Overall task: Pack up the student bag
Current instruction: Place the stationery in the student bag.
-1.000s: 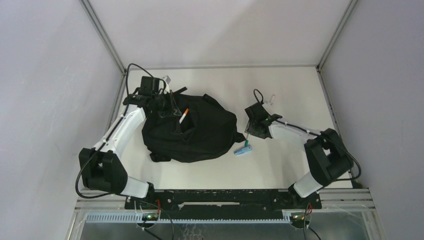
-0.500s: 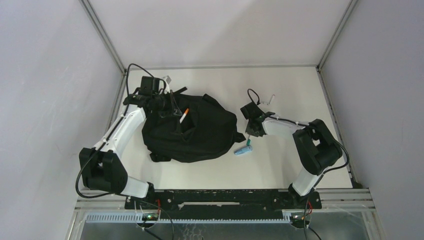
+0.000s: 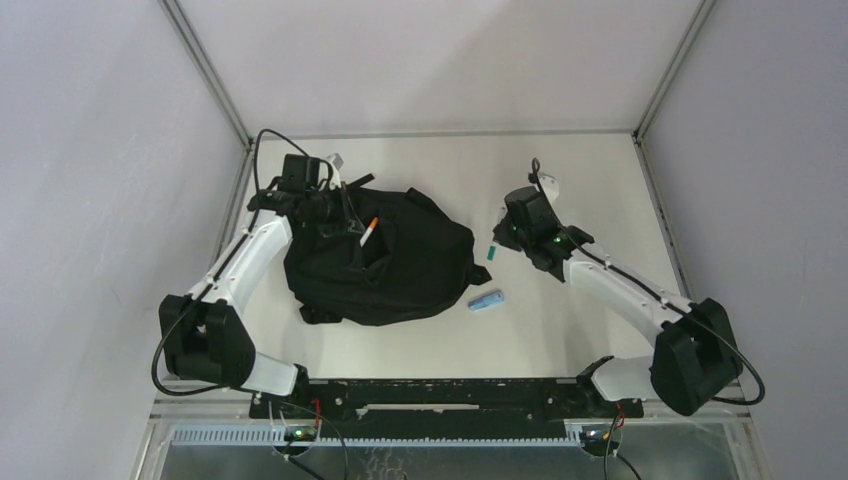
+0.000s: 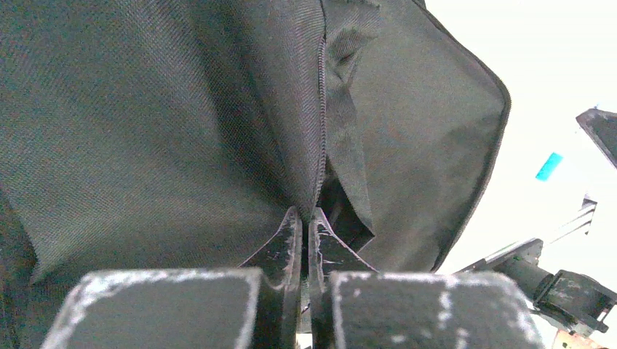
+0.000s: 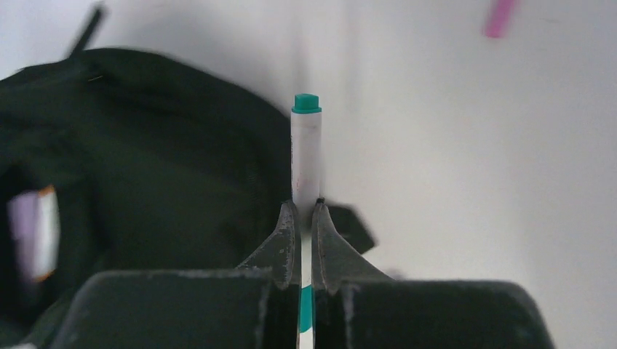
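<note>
We are mid-packing: the student bag (image 3: 385,260) lies left of centre on the tabletop (image 3: 580,180), our left jaws pinched on its zip edge (image 4: 321,131). Our right jaws clamp a green-capped marker (image 5: 306,145) just right of it; next, carry it over the opening (image 3: 372,262) and release

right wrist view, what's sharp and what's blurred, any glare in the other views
Right wrist: the marker in the jaws is fairly sharp; the student bag and a pink streak behind are blurred. Left wrist: fabric weave crisp, table blown out white. Top external: even light, bag a featureless black.
</note>
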You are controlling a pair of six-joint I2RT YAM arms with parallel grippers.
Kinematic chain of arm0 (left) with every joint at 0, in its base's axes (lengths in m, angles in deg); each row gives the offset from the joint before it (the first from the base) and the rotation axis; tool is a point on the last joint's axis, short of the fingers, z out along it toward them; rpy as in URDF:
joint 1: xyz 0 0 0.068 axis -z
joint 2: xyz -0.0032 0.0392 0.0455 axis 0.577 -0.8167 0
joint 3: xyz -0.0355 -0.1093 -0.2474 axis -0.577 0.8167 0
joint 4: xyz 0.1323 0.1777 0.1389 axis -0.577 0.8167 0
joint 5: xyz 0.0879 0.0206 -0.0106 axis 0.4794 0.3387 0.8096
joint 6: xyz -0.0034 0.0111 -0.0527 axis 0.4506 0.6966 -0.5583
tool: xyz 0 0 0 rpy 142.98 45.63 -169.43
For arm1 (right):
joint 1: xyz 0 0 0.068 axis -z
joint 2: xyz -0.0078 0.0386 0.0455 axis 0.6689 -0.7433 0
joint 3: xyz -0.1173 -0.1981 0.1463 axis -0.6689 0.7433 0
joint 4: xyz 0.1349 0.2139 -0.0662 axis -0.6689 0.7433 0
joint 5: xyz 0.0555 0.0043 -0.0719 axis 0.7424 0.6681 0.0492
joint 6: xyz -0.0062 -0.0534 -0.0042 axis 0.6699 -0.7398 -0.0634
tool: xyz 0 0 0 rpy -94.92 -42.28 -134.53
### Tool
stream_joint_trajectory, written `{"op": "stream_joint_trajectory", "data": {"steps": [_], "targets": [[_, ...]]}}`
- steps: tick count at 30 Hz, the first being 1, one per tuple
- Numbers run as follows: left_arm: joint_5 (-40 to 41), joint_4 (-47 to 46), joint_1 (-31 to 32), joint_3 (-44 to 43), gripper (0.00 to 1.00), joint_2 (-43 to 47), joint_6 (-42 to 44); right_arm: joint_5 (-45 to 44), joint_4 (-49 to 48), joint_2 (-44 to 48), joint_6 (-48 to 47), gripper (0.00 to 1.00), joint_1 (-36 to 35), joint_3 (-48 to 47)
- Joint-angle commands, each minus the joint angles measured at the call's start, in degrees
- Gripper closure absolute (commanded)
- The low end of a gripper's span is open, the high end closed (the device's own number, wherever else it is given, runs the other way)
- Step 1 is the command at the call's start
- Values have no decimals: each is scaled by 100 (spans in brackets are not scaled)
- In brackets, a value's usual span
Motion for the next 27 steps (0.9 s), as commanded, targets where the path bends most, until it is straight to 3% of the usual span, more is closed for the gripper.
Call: {"op": "stream_joint_trajectory", "data": {"steps": [1, 8, 27], "targets": [[-300, -245, 32, 92, 100, 98, 13, 760, -1073, 326, -230, 100, -585, -56], [-269, -238, 35, 94, 100, 200, -1, 1056, -1421, -826, 53, 100, -1552, -1095], [-231, -160, 30, 48, 100, 299, -58, 2464, -1292, -3709, 1135, 100, -1792, -3786]]}}
